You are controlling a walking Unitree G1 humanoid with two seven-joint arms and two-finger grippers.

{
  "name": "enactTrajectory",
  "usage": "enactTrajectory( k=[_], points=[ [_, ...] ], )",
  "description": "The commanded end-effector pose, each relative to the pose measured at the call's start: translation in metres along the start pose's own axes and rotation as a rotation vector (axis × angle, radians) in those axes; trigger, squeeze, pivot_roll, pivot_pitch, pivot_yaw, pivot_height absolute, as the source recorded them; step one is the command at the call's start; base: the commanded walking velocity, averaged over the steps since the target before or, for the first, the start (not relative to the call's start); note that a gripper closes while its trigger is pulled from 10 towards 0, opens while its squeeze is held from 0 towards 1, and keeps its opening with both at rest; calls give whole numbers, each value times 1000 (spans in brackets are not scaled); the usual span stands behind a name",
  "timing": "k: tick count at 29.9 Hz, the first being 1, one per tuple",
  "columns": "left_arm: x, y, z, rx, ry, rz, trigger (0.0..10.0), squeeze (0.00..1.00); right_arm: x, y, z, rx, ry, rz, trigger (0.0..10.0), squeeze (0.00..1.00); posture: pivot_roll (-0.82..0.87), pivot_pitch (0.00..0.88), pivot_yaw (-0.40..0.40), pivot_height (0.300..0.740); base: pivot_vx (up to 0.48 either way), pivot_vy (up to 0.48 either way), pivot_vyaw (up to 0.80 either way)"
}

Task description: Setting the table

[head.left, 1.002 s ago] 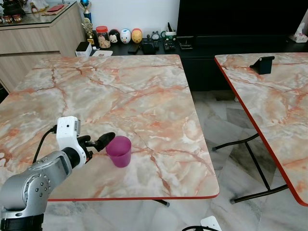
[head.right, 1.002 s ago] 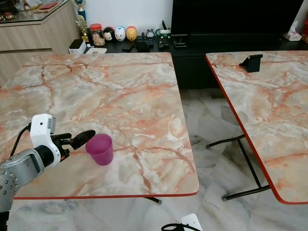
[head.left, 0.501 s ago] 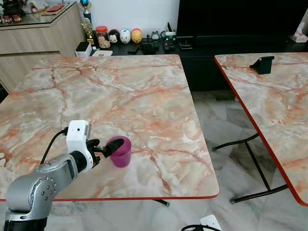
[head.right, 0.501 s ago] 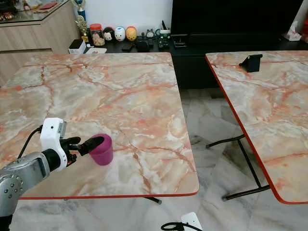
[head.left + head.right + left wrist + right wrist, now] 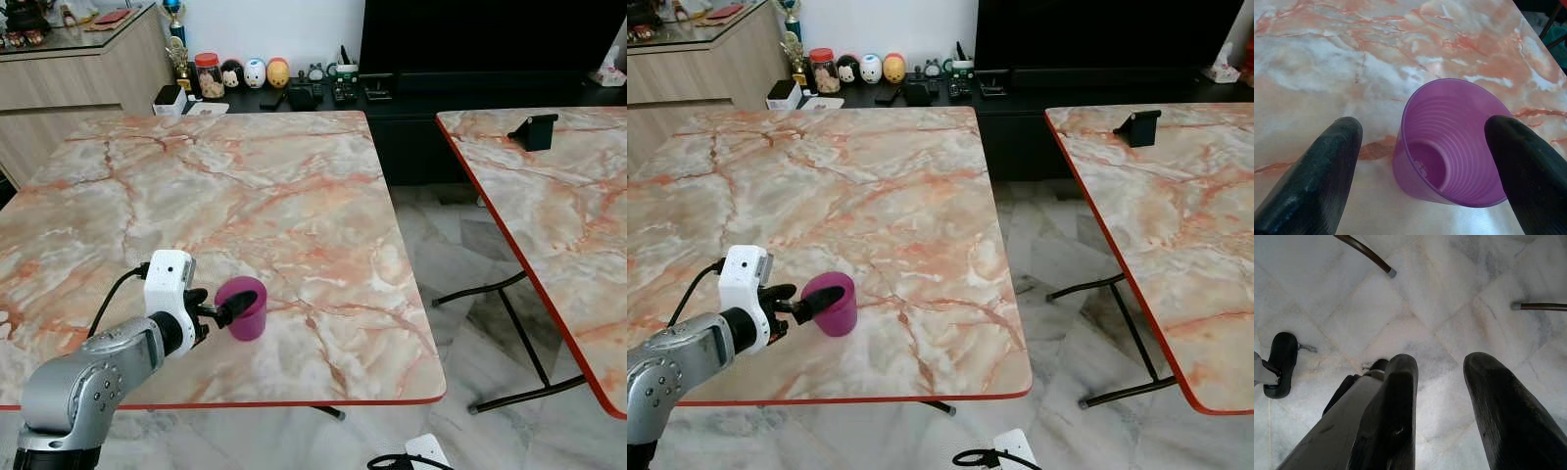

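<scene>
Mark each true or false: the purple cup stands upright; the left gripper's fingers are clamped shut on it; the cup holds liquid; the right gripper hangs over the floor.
1. The purple cup stands upright on the marble table: true.
2. The left gripper is clamped shut on it: false, its fingers sit open either side of the cup.
3. The cup holds liquid: false, it is empty.
4. The right gripper hangs over the floor: true.

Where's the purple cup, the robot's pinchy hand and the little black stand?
purple cup (image 5: 245,311), left eye view, its side wall.
left gripper (image 5: 1422,166), left wrist view, midway between fingertips.
black stand (image 5: 534,131), left eye view, its front face.
</scene>
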State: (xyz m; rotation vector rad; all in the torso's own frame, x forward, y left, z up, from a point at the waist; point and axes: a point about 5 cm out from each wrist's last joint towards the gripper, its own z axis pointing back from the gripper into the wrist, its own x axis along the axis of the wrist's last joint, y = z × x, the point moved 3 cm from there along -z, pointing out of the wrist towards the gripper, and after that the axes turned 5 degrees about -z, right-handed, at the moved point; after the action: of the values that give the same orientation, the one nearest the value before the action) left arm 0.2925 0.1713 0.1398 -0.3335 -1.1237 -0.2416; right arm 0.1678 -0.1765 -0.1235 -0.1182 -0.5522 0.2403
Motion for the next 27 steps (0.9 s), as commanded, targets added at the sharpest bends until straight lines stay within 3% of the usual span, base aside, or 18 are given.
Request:
enactTrajectory(
  k=[1,10,11,15,18,19,27],
  points=[
    [4,-1,2,10,-10,-42,3451,0,2,2,0,4,-12,2,10000,0,62,0,26,740,0,0,0],
    [4,-1,1,14,-13,-47,2863,0,4,3,0,7,-17,6,10000,0,62,0,25,740,0,0,0],
    [5,-1,1,15,-15,-48,2392,0,4,3,0,7,-16,6,10000,0,63,0,25,740,0,0,0],
    [6,0,1,19,-21,-49,2118,0,3,3,0,7,-15,7,10000,0,64,0,24,740,0,0,0],
    [8,-1,1,17,-26,-50,1216,0,3,3,0,8,-16,7,10000,0,63,0,25,740,0,0,0],
    [8,-1,0,17,-27,-50,510,0,4,3,0,8,-17,7,10000,0,63,0,25,740,0,0,0],
    [11,-1,0,18,-39,-50,0,0,6,3,-1,8,-25,4,10000,0,64,0,22,740,0,0,0]
  ],
)
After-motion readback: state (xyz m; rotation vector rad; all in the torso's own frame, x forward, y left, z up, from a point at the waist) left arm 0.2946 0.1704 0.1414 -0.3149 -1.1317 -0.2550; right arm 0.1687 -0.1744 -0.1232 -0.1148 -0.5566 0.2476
